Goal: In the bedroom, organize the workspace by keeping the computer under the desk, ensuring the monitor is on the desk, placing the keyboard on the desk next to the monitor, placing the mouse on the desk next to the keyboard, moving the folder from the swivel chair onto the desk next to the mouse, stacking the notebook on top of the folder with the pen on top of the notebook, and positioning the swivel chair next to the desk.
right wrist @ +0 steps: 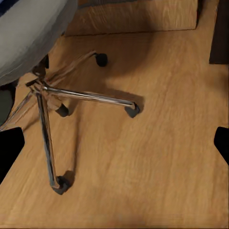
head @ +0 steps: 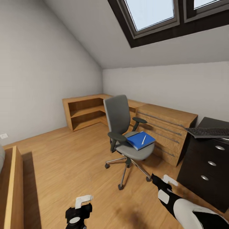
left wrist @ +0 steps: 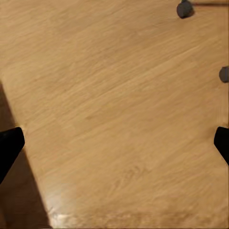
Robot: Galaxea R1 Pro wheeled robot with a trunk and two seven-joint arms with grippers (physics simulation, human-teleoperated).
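The grey swivel chair (head: 120,122) stands mid-room on the wood floor, away from the black desk (head: 212,123) at the right edge. A blue folder (head: 138,140) lies on its seat with a slim white pen (head: 144,139) on top. The black keyboard (head: 208,132) rests on the desk, overhanging its near edge. Low in the head view, my left gripper (head: 83,201) and right gripper (head: 162,180) hang open over the floor. The right gripper (right wrist: 114,145) faces the chair's chrome base (right wrist: 71,95). Two casters (left wrist: 184,8) lie ahead of the left gripper (left wrist: 114,145). Notebook, monitor, mouse and computer are out of view.
A light-wood chest of drawers (head: 165,133) stands behind the chair, with an open shelf unit (head: 84,111) in the far corner. The desk's dark drawer unit (head: 203,171) has round silver knobs. A wooden frame (head: 12,184) borders the left. Sloped wall and skylight (head: 152,14) are overhead.
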